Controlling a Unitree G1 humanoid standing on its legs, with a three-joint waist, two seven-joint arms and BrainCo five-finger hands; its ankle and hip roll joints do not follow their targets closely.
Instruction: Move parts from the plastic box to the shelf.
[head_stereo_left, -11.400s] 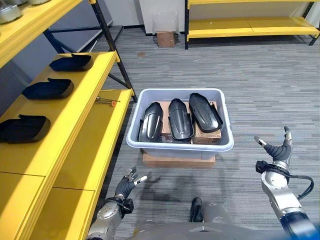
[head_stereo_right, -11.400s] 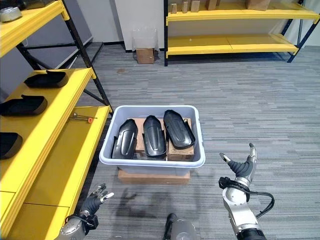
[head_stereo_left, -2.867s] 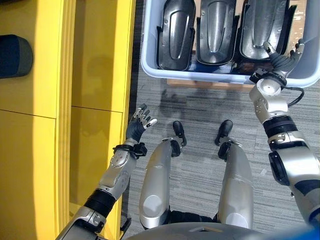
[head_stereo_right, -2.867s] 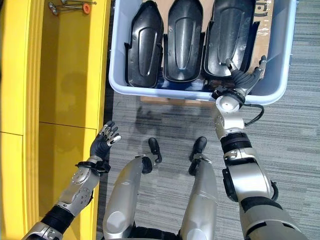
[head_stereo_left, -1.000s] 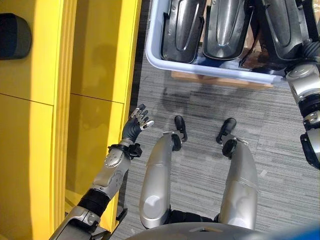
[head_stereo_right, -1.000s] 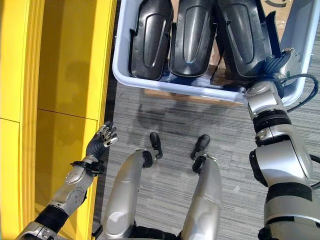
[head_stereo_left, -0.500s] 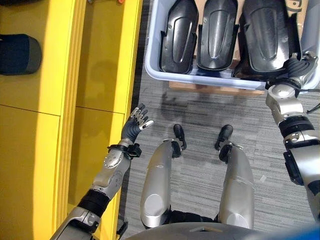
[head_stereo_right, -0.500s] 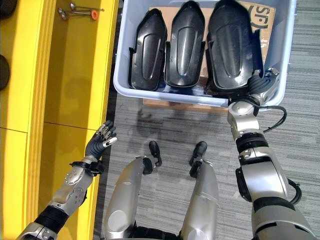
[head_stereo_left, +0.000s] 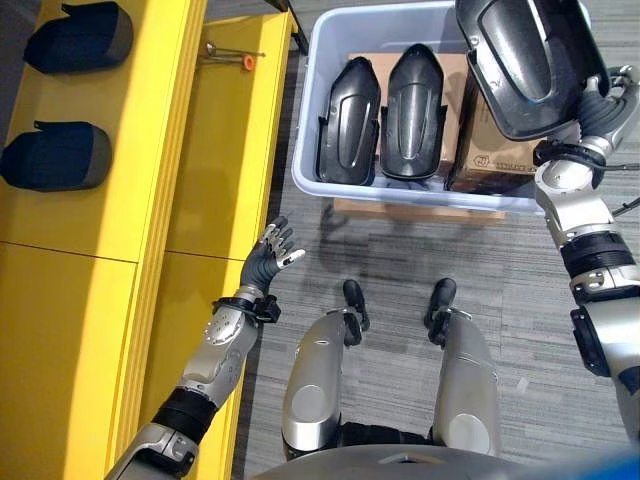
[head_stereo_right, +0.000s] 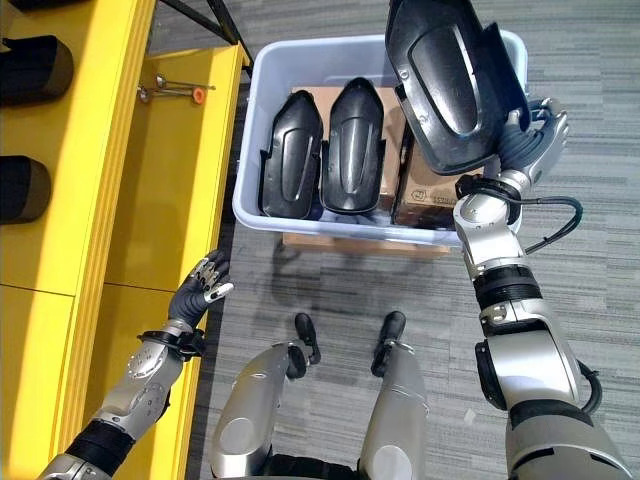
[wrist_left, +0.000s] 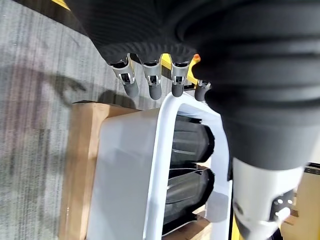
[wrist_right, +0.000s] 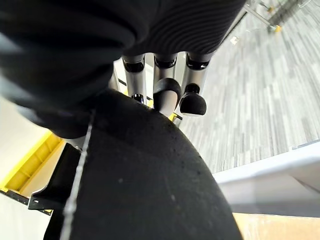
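Observation:
A lavender plastic box (head_stereo_left: 400, 192) stands on a cardboard carton on the floor ahead of me. Two black moulded parts (head_stereo_left: 349, 120) (head_stereo_left: 415, 115) lean side by side inside it, next to a brown cardboard box (head_stereo_left: 495, 150). My right hand (head_stereo_left: 600, 105) is shut on a third black part (head_stereo_left: 528, 60) and holds it tilted above the box's right end. In the right wrist view its fingers (wrist_right: 165, 95) curl over the part's dark shell (wrist_right: 140, 180). My left hand (head_stereo_left: 265, 260) is open and holds nothing, low beside the yellow shelf (head_stereo_left: 100, 230).
Three more black parts (head_stereo_left: 80, 35) (head_stereo_left: 55, 155) lie on the shelf's upper board at the left. Small tools with an orange tip (head_stereo_left: 235, 58) rest on the lower board. The shelf's dark post rises near the box's far left corner. Grey carpet surrounds the box.
My right hand has lifted the rightmost black part up out of the box. The camera has tipped down, showing more of my legs. The left hand has moved a short way sideways.

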